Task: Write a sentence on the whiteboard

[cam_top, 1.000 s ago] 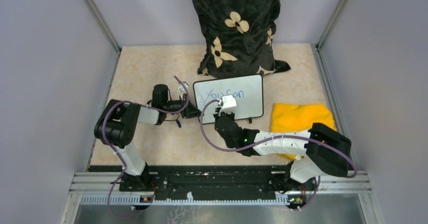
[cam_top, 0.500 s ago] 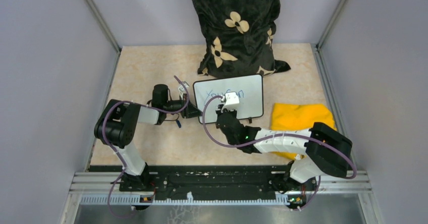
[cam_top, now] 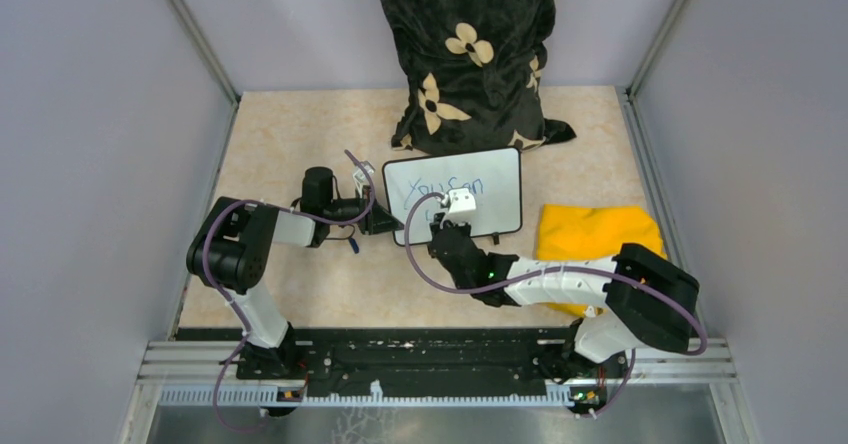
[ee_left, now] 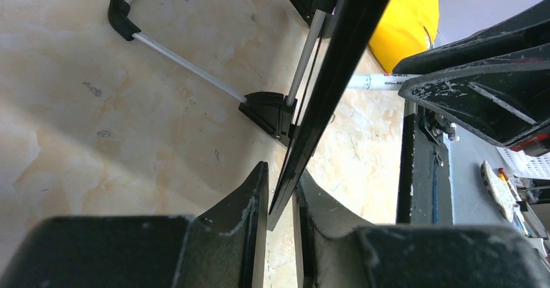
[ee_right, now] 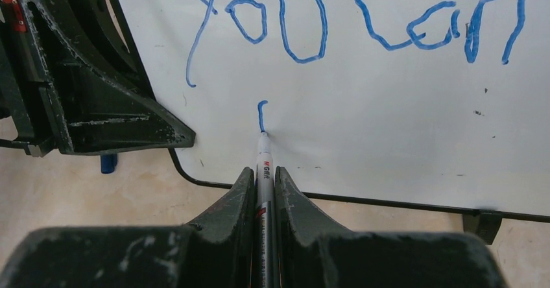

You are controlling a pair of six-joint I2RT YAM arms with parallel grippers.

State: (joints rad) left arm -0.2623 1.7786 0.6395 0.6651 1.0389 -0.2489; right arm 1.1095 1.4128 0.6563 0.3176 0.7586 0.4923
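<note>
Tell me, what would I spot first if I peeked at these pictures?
The blue words "You can" on the whiteboard, mid-table, jump out first. Just below them the right claw presses a marker to the board beside a short new stroke, while the left claw pinches the board's left edge. Behind stands a black flowered cushion, and a yellow cloth lies to the right.

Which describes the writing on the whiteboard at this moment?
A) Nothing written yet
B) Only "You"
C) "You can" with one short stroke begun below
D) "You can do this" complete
C: the right wrist view shows the blue words "You can" on the whiteboard, and the marker tip at a short stroke beneath.
</note>
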